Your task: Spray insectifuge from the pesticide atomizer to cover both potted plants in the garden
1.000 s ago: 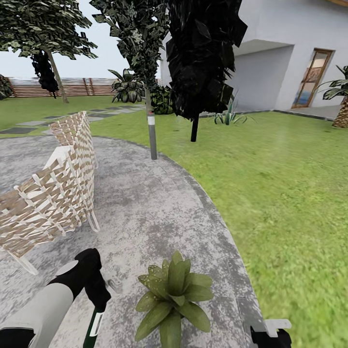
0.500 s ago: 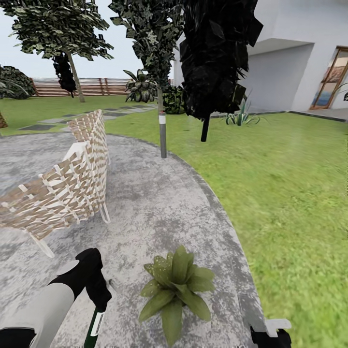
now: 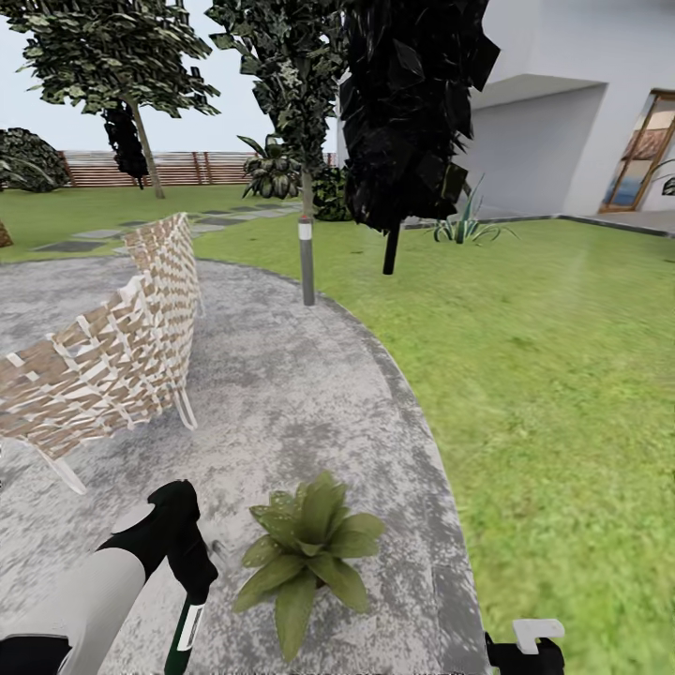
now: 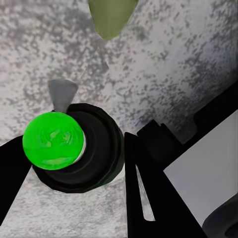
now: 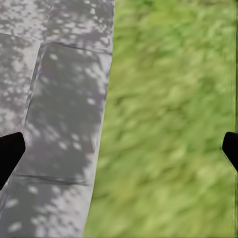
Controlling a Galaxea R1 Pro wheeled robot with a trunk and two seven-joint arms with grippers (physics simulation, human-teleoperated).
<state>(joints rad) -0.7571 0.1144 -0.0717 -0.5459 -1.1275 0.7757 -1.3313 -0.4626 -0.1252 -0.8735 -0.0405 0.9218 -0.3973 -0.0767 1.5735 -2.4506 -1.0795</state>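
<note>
While I looked down from the head cam, the potted plant (image 3: 306,553) sat on the paved patio (image 3: 281,394) just right of my left gripper (image 3: 192,600); on the left wrist cam it gripped the pesticide atomizer (image 4: 69,148); on the right wrist cam my right gripper (image 5: 119,151) hung wide open, empty, over the patio edge and lawn (image 5: 173,124).

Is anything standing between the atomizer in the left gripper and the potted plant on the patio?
Nothing visible: only bare patio separates the atomizer from the potted plant beside it.
</note>
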